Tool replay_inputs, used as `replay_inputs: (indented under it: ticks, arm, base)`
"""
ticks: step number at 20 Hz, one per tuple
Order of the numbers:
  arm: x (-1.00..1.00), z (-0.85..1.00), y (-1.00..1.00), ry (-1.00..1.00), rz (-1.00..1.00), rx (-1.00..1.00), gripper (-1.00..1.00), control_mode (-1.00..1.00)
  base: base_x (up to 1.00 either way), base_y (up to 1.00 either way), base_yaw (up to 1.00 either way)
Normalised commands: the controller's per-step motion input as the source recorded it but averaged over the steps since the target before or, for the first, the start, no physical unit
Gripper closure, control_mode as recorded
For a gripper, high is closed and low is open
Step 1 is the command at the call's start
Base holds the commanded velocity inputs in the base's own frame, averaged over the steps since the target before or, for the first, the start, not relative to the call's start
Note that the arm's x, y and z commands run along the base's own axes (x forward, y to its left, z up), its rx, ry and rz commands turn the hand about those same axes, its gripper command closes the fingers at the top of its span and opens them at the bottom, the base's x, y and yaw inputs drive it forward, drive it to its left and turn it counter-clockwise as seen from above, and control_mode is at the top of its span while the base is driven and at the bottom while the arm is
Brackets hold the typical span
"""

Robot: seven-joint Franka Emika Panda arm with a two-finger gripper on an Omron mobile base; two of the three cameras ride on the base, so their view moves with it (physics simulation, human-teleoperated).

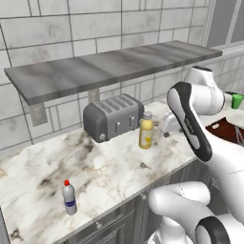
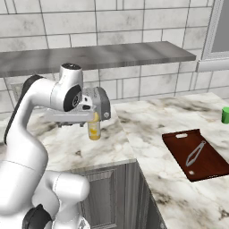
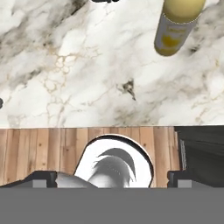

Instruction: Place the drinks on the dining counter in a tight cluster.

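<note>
Jaws stand wide apart and hold nothing; in the hand view the two dark tips of the gripper [image 3: 112,179] sit far from each other at the lower corners, over the front edge of the marble counter [image 3: 78,78], with wooden floor beyond the edge. The yellow bottle [image 3: 177,26] stands upright on this counter, above and to the right in the hand view, clearly apart from the tips. In the left base view the yellow bottle [image 1: 146,130] has a pale cap and a yellow label, and it stands just beside the right front corner of the grey toaster [image 1: 113,116], under the long grey shelf [image 1: 109,64]. What is inside the bottle I cannot tell, because its body is not transparent. The small clear bottle [image 1: 69,198] with red cap and blue label stands upright near the front edge of the same counter, well apart from the yellow one, to its left; its content I cannot tell either. In the right base view the arm partly covers the yellow bottle [image 2: 94,129]. Further right a dark red cutting board [image 2: 195,153] lies flat on the counter with metal tongs [image 2: 196,153] on it, and a green cup [image 2: 225,115] stands near the right border.
</note>
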Motion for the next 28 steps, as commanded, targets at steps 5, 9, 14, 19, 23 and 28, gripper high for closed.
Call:
replay_inputs:
  ticks: [5,9,14,19,23,28]
  arm:
    - [0.68,0.12,0.0,-0.04,0.0,0.0,-1.0,-1.0]
    - [0.44,0.33,0.0,0.02,0.0,-0.03,-1.0,-1.0]
    - [0.29,0.02,0.0,0.01,0.0,-0.05,-1.0,-1.0]
    - [0.32,-0.24,0.0,-0.02,-0.01,-0.01,-1.0,-1.0]
    - [0.24,-0.27,0.0,-0.06,-0.01,0.0,-1.0,-1.0]
    - [0.4,0.0,0.0,0.0,-0.04,0.0,-1.0,-1.0]
  base:
    - [0.0,0.0,0.0]
    - [0.0,0.0,0.0]
    - [0.0,0.0,0.0]
    - [0.0,0.0,0.0]
    - [0.0,0.0,0.0]
    - [0.0,0.0,0.0]
